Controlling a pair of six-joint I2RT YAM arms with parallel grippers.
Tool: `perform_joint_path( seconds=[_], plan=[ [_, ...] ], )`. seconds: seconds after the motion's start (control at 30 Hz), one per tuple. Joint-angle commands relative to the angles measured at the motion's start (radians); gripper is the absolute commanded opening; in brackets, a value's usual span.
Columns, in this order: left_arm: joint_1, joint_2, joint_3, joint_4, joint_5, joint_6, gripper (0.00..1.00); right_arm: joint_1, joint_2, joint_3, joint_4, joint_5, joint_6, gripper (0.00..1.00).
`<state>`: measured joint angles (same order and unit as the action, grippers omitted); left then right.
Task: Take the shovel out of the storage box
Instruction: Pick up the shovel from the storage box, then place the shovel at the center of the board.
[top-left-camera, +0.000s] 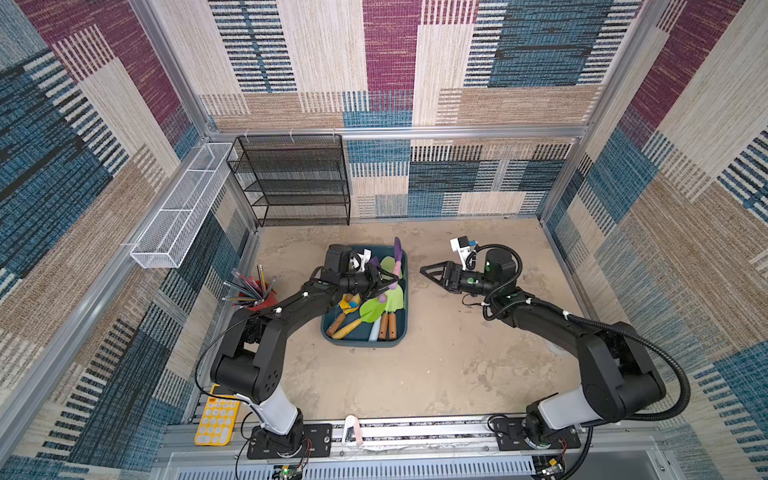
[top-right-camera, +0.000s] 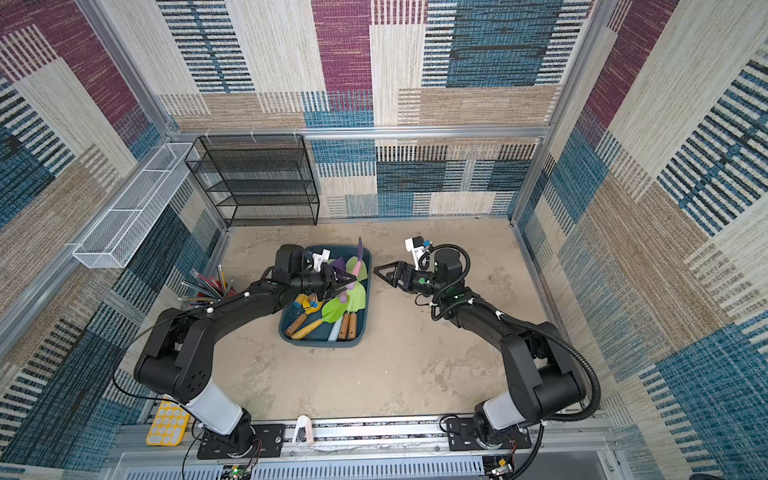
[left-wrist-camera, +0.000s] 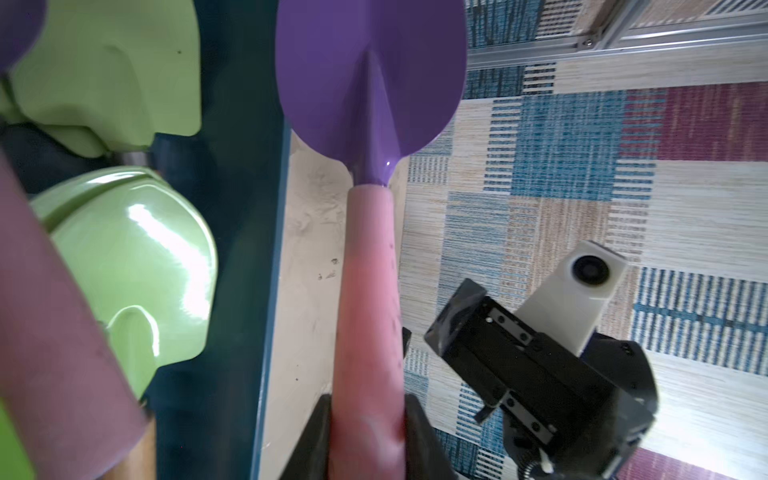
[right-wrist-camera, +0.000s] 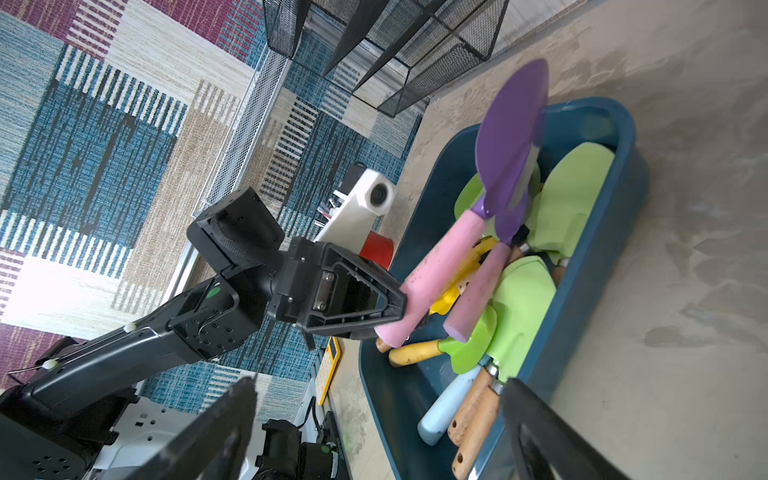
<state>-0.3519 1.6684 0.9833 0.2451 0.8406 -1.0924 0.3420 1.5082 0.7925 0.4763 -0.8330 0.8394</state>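
1. White wire basket (top-left-camera: 174, 216): long and narrow, hung on the left wall rail above the left edge of the worktop (top-left-camera: 436, 374).
2. Yellow calculator (top-left-camera: 216, 424): flat at the front left corner, partly under the left arm.
3. Red cup (top-left-camera: 264, 300): near the left edge, full of pencils, just beside the left forearm.
4. Black mesh rack (top-left-camera: 291, 178): several tiers, against the back wall at the back left corner.
5. Left hand (top-left-camera: 390, 286) (left-wrist-camera: 368, 436) (right-wrist-camera: 395, 316): over the storage box, its fingers clamped on the shovel's pink handle near the butt end.
6. Storage box (top-left-camera: 365, 343) (top-right-camera: 320, 343) (right-wrist-camera: 602, 257): dark teal tub around the middle of the worktop, long sides running front to back.
7. Shovel (top-left-camera: 397, 249) (left-wrist-camera: 370, 83) (right-wrist-camera: 511, 137): purple blade, pink handle. Held tilted above the other tools, blade raised toward the back edge, over the box's right rim near its far right corner. Whether the butt touches the tools beneath cannot be told.
8. Box contents: a second purple shovel (right-wrist-camera: 473, 291) with a pink handle, green trowels (top-left-camera: 372, 309), a yellow tool, wooden handles (top-left-camera: 388, 326) and a pale blue handle (right-wrist-camera: 444, 411) toward the box's front end.
9. Right hand (top-left-camera: 426, 272) (top-right-camera: 378, 272): fingers spread apart, holding nothing, above bare worktop just right of the box, pointing toward it.
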Motion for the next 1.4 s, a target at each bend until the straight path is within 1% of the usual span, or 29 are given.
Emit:
perform_joint_path(
  seconds=[0.0, 0.1, 0.3, 0.43, 0.5, 0.57, 0.87, 1.03, 1.07, 1.17, 1.37],
  plan=[
    [-0.002, 0.002, -0.008, 0.188, 0.048, -0.103, 0.0, 0.015, 0.04, 0.019, 0.105, -0.045, 0.071, 0.91],
    [-0.005, -0.001, -0.01, 0.201, 0.049, -0.114, 0.0, 0.028, 0.086, 0.048, 0.142, -0.056, 0.101, 0.87],
    [-0.011, -0.003, -0.027, 0.248, 0.053, -0.143, 0.0, 0.042, 0.175, 0.112, 0.207, -0.074, 0.171, 0.78],
    [-0.018, -0.003, -0.037, 0.285, 0.054, -0.163, 0.0, 0.048, 0.242, 0.168, 0.201, -0.078, 0.207, 0.72],
    [-0.02, -0.004, -0.042, 0.31, 0.058, -0.177, 0.0, 0.05, 0.273, 0.19, 0.207, -0.081, 0.232, 0.67],
    [-0.024, -0.009, -0.046, 0.314, 0.058, -0.178, 0.0, 0.05, 0.299, 0.198, 0.25, -0.088, 0.269, 0.66],
    [-0.029, -0.01, -0.062, 0.345, 0.064, -0.19, 0.0, 0.051, 0.362, 0.257, 0.313, -0.083, 0.346, 0.57],
    [-0.032, -0.008, -0.072, 0.356, 0.065, -0.205, 0.0, 0.052, 0.408, 0.29, 0.326, -0.085, 0.392, 0.49],
    [-0.032, -0.008, -0.072, 0.393, 0.065, -0.207, 0.0, 0.051, 0.414, 0.293, 0.338, -0.084, 0.402, 0.49],
    [-0.033, -0.009, -0.079, 0.4, 0.069, -0.211, 0.0, 0.051, 0.427, 0.307, 0.338, -0.077, 0.411, 0.45],
    [-0.035, -0.013, -0.094, 0.414, 0.069, -0.219, 0.0, 0.052, 0.438, 0.312, 0.346, -0.07, 0.427, 0.32]
  ],
)
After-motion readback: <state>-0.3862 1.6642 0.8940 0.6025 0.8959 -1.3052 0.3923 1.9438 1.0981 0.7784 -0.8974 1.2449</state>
